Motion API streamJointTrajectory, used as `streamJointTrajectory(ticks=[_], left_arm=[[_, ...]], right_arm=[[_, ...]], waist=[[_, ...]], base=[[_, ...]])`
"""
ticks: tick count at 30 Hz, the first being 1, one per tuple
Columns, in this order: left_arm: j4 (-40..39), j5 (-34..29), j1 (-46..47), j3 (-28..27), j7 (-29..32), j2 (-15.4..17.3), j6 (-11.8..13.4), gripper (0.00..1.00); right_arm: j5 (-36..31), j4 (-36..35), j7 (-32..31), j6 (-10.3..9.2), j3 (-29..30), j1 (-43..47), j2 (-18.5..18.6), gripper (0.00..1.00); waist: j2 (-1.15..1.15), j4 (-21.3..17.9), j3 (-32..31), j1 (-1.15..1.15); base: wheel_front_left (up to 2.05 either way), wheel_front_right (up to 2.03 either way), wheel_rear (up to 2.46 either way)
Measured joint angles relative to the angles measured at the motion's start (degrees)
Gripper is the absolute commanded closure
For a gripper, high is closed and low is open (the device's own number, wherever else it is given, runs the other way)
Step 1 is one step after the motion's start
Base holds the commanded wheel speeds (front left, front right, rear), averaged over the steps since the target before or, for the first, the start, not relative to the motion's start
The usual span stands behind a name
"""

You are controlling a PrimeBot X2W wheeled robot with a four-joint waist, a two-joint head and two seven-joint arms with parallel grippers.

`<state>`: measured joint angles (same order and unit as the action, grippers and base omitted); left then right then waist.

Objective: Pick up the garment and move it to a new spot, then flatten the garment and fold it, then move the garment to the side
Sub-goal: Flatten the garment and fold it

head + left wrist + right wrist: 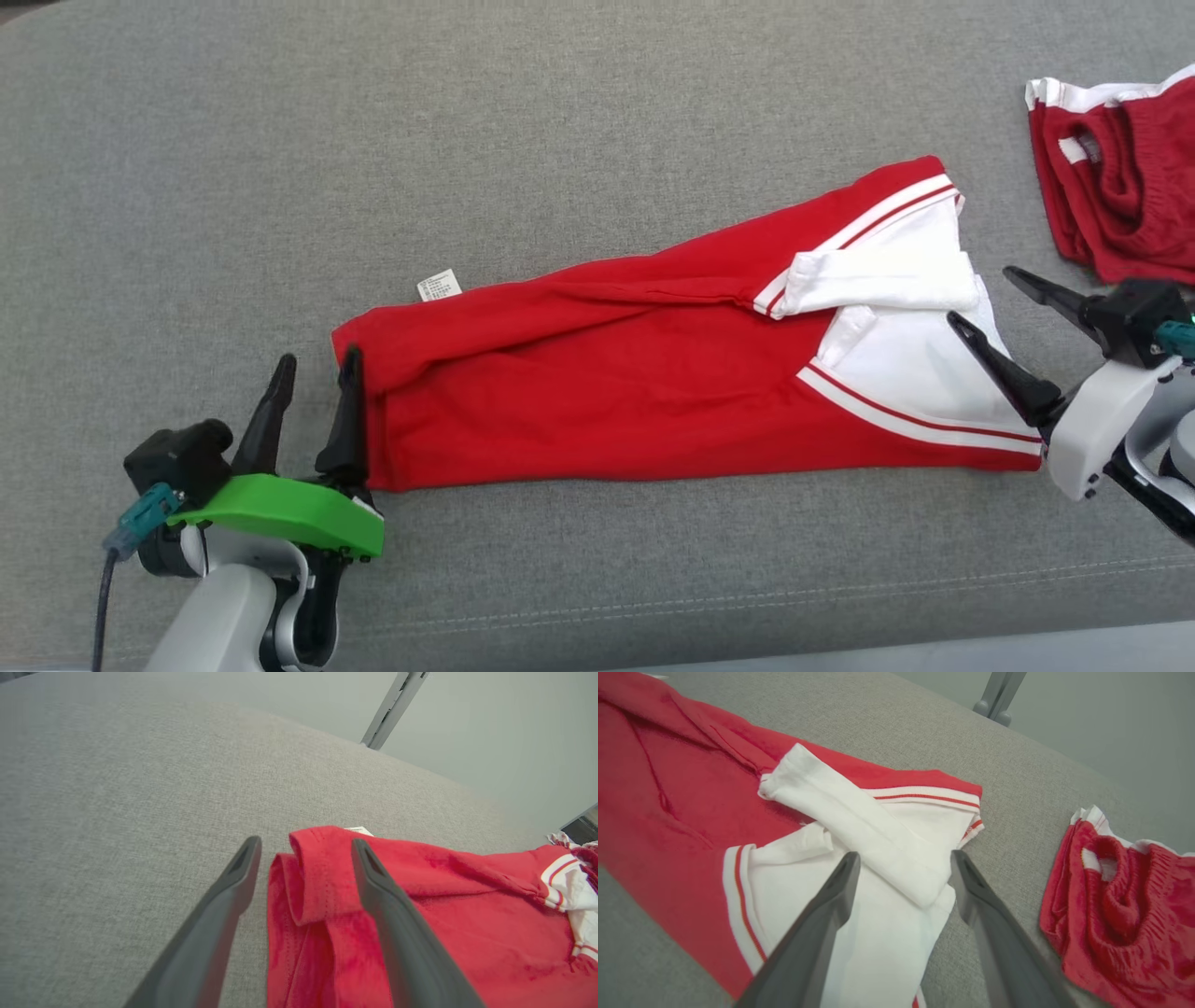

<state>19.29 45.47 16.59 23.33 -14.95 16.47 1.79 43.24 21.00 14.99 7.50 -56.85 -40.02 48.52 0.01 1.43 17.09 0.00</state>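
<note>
The left gripper [316, 362] is held open at the garment's [607, 373] red hem, the right gripper [980, 297] spread open over its white end; nothing is gripped. The garment is laid lengthwise across the grey cushion [560, 121]. Red shorts [1120, 201] are seen farther right.

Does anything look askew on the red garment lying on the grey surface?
Yes. On the red garment, a white flap lies crooked across the white end, the red hem at the other end is curled over, and a label pokes out.
</note>
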Motion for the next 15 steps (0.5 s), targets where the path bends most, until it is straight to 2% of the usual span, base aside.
streamJointTrajectory(ticks=[5,9,15], left_arm=[[-6.44,-3.63,-3.53,-2.74,-0.01,0.08,1.77,0.0],[-9.31,-6.26,-5.19,-2.43,-0.01,-0.08,2.81,0.0],[-11.49,-7.73,-5.86,-1.89,-0.01,-1.15,3.9,0.0]], right_arm=[[0.67,-2.08,0.0,0.0,1.65,4.05,1.63,0.0],[0.84,-3.42,0.03,0.0,4.69,6.36,2.0,0.0],[3.77,-2.86,0.07,0.0,10.61,9.89,-0.26,0.0]], waist=[[0.0,-0.66,-1.73,0.0],[0.0,-1.76,-3.77,0.0],[0.0,-2.63,-6.54,0.0]], base=[[0.0,0.0,0.0],[0.0,0.0,0.0],[0.0,0.0,0.0]])
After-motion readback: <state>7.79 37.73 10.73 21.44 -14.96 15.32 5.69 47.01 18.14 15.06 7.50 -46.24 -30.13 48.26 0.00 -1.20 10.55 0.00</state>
